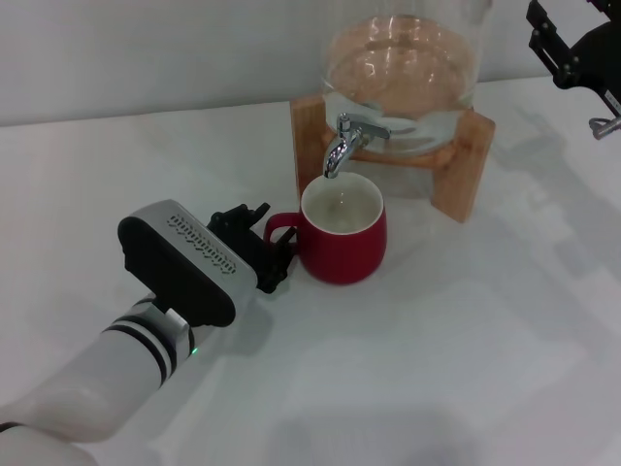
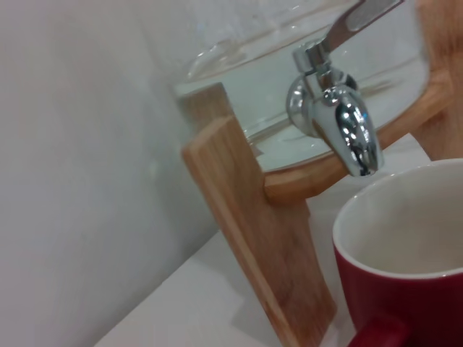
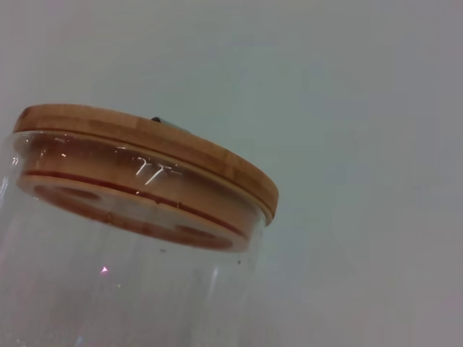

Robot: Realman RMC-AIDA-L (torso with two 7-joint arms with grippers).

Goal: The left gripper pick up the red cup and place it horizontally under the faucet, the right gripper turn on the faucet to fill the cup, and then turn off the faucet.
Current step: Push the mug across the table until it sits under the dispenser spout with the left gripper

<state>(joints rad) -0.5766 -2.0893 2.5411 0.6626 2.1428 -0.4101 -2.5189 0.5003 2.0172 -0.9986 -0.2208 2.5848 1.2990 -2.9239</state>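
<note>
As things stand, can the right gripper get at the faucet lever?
Probably yes. The right gripper hangs high, off to the jar's right, and the faucet lever faces open space; only the wooden stand leg and the red cup sit nearby, below the lever.

**How the robot's arms look**

The left arm [image 1: 87,388] is a white-grey cylinder with black rings and a small green light near the wrist. On it sits a black rectangular block [image 1: 184,260] with a dotted mark. The left gripper [image 1: 264,245] is a short black claw. The right gripper [image 1: 558,44] is black, with a silver metal part beside it.
</note>
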